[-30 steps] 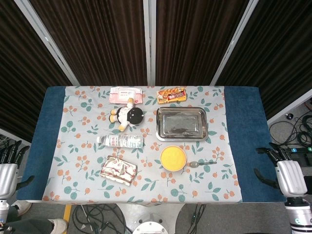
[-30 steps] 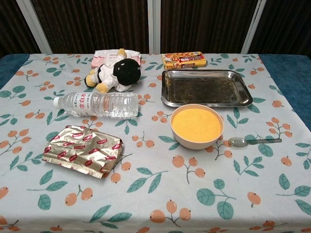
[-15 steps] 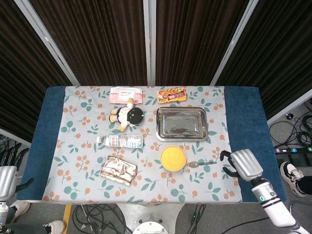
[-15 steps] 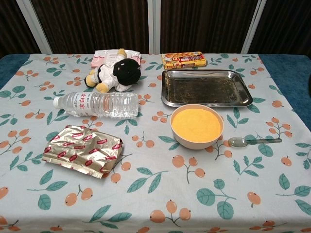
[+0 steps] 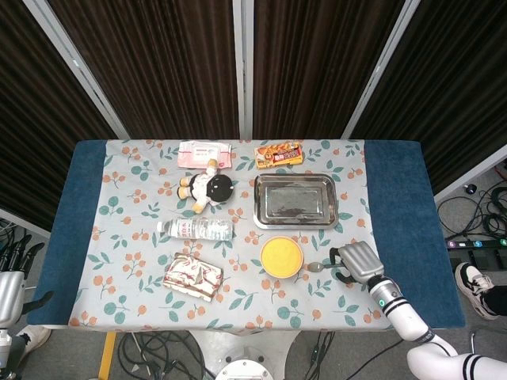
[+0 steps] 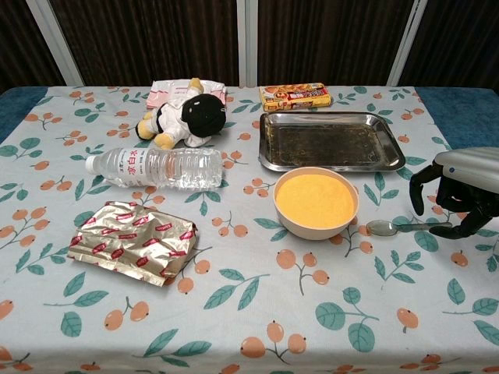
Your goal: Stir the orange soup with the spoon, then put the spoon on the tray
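Bowl of soup (image 6: 316,201) placed before tray (image 6: 330,140), spoon (image 6: 408,227) laid just right of bowl, bottle (image 6: 154,167) positioned left of bowl.

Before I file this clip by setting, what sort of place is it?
Likely a robot lab or test bay, not a home: dark curtain panels behind the table, loose cables on the floor, props laid out on a tablecloth.

Metal spoon (image 6: 405,227) flat beside orange soup bowl (image 6: 316,202), steel tray (image 6: 330,141) behind
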{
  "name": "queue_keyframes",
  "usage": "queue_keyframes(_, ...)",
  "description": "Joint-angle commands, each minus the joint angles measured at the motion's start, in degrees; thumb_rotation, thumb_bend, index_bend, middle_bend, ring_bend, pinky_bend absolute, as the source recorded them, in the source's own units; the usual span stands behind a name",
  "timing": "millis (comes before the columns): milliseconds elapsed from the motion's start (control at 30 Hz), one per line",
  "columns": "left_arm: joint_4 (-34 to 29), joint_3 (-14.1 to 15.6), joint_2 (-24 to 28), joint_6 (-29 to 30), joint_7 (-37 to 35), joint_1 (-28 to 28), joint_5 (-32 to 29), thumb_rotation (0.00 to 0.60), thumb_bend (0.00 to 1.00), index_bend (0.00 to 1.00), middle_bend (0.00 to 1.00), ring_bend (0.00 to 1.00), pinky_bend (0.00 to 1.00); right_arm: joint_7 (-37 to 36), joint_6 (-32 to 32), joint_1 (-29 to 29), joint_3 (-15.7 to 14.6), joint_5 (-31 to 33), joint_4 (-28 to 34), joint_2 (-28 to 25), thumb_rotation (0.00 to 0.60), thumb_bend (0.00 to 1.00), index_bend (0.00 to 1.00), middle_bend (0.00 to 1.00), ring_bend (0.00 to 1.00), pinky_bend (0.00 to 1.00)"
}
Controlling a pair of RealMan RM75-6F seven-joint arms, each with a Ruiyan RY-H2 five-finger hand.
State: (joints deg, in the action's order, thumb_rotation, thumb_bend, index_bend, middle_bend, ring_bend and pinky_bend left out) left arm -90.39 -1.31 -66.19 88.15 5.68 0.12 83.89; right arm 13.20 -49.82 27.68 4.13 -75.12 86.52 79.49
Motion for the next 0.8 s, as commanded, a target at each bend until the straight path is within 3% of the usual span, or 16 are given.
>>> queue_keyframes(33, 0.1, 0.0, -0.1, 0.0, -0.1, 0.1, -0.1, 0.6, 0.06, 0.22, 0.14, 0.12, 0.13, 0.1, -0.1, 0.1, -0.3, 0.6, -0.8, 0.4, 0.6, 0.23, 0.51, 0.94, 0.95, 1.0)
queue_keyframes(400, 0.2, -0.1, -0.2, -0.3, 0.0, 0.0, -0.2, 0.6, 0.06, 0.22, 0.14, 0.12, 0.13, 0.1, 1.3, 1.4, -0.8, 2.8, -6.3, 4.0, 0.6, 0.25, 0.51, 0.94, 0.95, 1.0)
queue_keyframes(800, 0.4, -0.2, -0.3, -0.6, -0.1, 0.1, -0.6, 0.6, 0.06, 0.22, 0.14, 0.12, 0.13, 0.3, 1.8, 2.3, -1.3, 3.9, -7.8, 5.2, 0.6, 0.28, 0.51, 0.94, 0.95, 1.0)
